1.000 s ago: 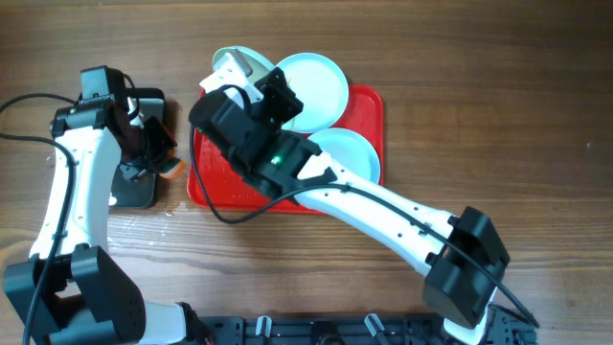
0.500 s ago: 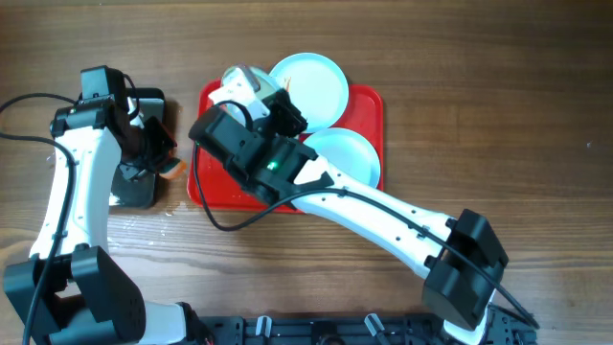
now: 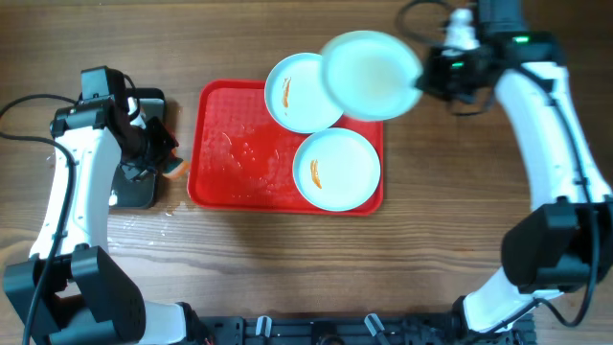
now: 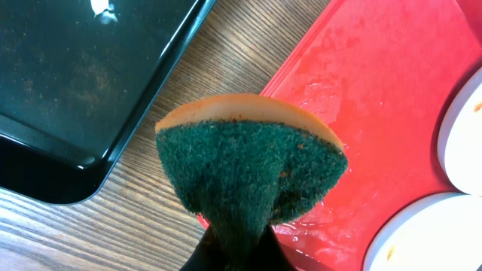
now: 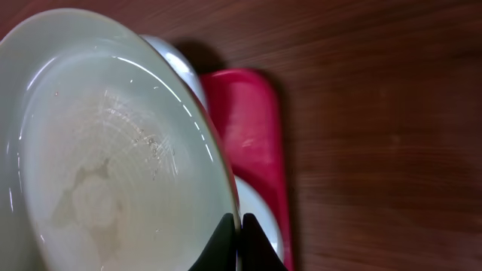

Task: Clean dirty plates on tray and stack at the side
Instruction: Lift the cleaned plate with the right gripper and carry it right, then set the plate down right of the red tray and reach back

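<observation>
My right gripper [image 3: 428, 80] is shut on the rim of one pale plate [image 3: 369, 75] and holds it in the air, tilted, over the far right corner of the red tray [image 3: 235, 153]. In the right wrist view the held plate [image 5: 105, 150] shows a faint wet film, and the jaws [image 5: 239, 239] pinch its edge. Two more plates lie on the tray, one at the back [image 3: 299, 93] and one at the front right [image 3: 337, 169], each with an orange smear. My left gripper [image 3: 163, 158] is shut on a green and orange sponge [image 4: 248, 162] just left of the tray.
A black tray [image 3: 134, 187] lies on the wooden table to the left of the red tray, under my left arm. The red tray's left half [image 4: 376, 83] is wet. Bare wood lies to the right of the red tray.
My right arm has swung from over the tray's back left to the far right, carrying the plate with it. The left arm and sponge have stayed put.
</observation>
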Robot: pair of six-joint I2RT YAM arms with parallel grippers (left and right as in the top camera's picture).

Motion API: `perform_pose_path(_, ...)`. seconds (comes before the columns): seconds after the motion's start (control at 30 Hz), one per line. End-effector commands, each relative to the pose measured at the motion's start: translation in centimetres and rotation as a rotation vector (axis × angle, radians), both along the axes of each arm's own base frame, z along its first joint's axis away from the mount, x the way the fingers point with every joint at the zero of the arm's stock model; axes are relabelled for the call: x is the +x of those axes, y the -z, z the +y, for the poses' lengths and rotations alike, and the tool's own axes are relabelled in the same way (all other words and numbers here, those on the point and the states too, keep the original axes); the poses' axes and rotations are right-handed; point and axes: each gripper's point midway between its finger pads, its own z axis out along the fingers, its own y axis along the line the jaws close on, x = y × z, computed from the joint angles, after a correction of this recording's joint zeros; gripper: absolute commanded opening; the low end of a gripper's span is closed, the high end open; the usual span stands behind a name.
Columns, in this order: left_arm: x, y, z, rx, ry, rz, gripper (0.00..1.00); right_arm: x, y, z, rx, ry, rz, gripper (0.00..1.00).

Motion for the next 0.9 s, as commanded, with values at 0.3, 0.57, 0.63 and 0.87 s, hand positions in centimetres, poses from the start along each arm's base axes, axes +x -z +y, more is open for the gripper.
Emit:
perform_pose_path(0.3, 0.5, -0.7, 0.0, -0.007, 0.014, -0.035, 0.04, -1.3, 4.7, -13.0, 0.056, 0.145, -0.067, 0.04)
perform_pose_path(0.57, 1.0, -0.8, -1.9, -0.004, 0.075, -0.05, 0.04, -6.5, 10.2, -20.7, -0.307, 0.55, 0.207, 0.27)
perform_pose_path(0.63, 1.0, -0.8, -2.0, -0.004, 0.075, -0.049, 0.04, -5.8, 10.1, -19.1, -0.213, 0.52, 0.19, 0.61)
perform_pose_path(0.87, 1.1, -0.8, -2.0, -0.004, 0.075, -0.053, 0.04, 0.6, 5.0, -0.7, 0.259, -0.041, -0.114, 0.65)
